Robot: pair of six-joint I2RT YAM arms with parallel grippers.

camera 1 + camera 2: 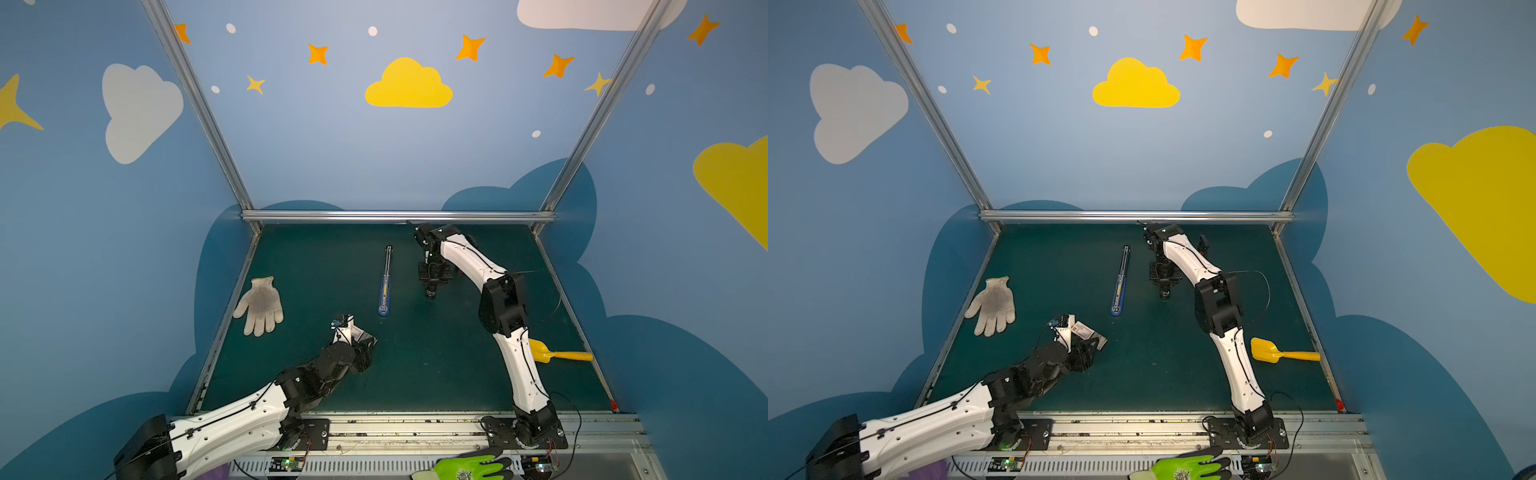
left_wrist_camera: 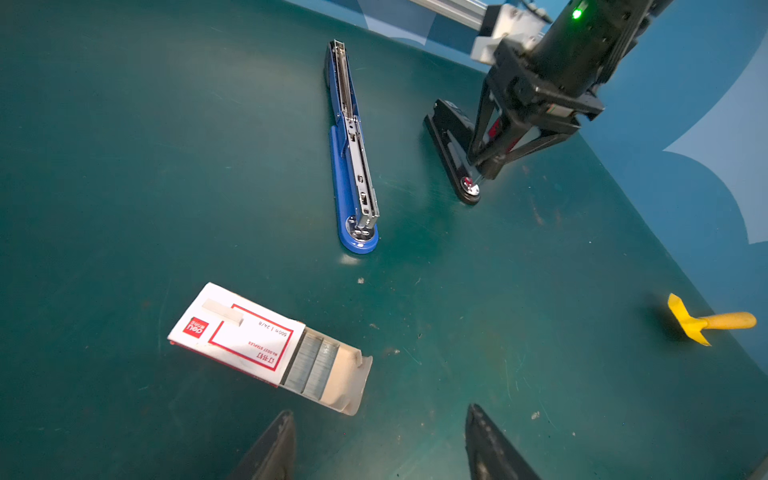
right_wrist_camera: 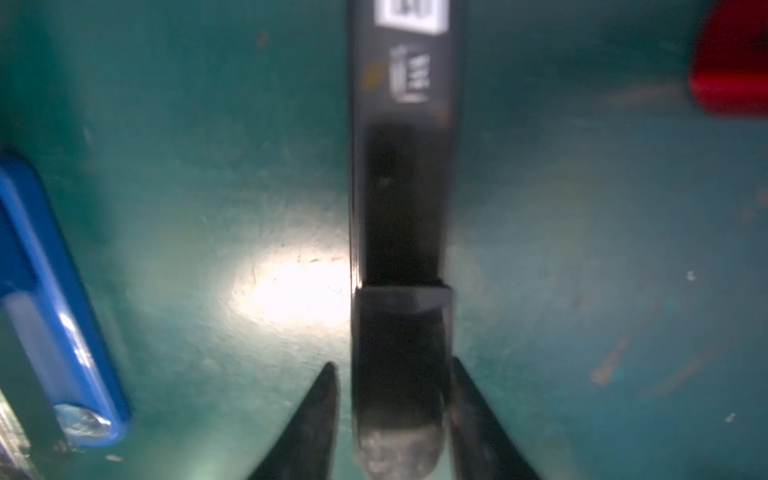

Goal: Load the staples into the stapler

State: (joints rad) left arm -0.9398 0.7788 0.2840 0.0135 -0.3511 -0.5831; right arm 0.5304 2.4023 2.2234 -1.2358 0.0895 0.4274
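The staples (image 2: 241, 332) are a white box with a red mark, lying flat on the green mat (image 2: 124, 166). Its tan tray is slid out and shows the staple strips. My left gripper (image 2: 379, 415) hovers open just beside the tray end with nothing between its fingers; in a top view the left gripper (image 1: 1088, 355) partly hides the staples (image 1: 1084, 331). A blue stapler (image 1: 386, 282) lies opened flat mid-table, its metal magazine facing up. A black stapler (image 2: 449, 145) sits to the right of it. My right gripper (image 3: 392, 363) straddles the black stapler's (image 3: 399, 208) front end, jaws open, with a gap at one finger.
A white work glove (image 1: 261, 305) lies at the left of the mat. A yellow scoop (image 1: 557, 353) rests near the right edge behind the right arm. A green glove (image 1: 469, 467) lies on the front rail. A red object (image 3: 731, 62) sits beside the black stapler.
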